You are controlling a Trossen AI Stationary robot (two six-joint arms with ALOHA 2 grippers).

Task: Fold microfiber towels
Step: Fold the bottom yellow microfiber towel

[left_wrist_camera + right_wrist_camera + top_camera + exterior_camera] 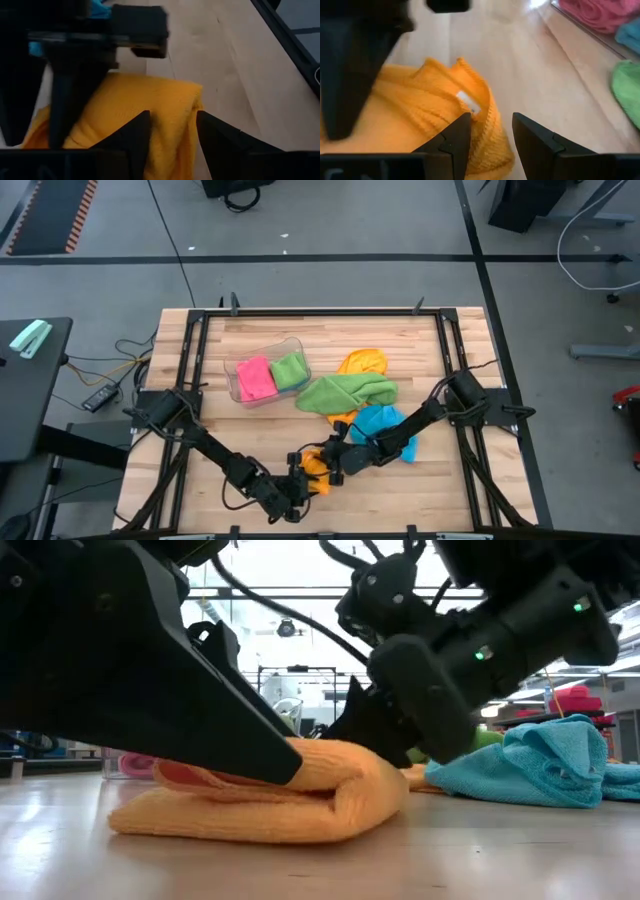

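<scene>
While both my arms meet at the lower middle of the high view, the orange towel (316, 463) lies doubled over on the tabletop (440, 490) between them. My left fingers (137, 137) are spread and straddle its folded edge in the left wrist view; my right fingers (457, 137) are likewise parted over its corner by the small white tag (469, 104), pinching nothing that I can see. It looks soft, light and limp, likely to sag, so I judge the edges and corners the best holds. Blue towel (385, 427), green towel (345, 392) and a second orange towel (362, 362) wait further up; a tub (262, 346) holds pink and green ones.
</scene>
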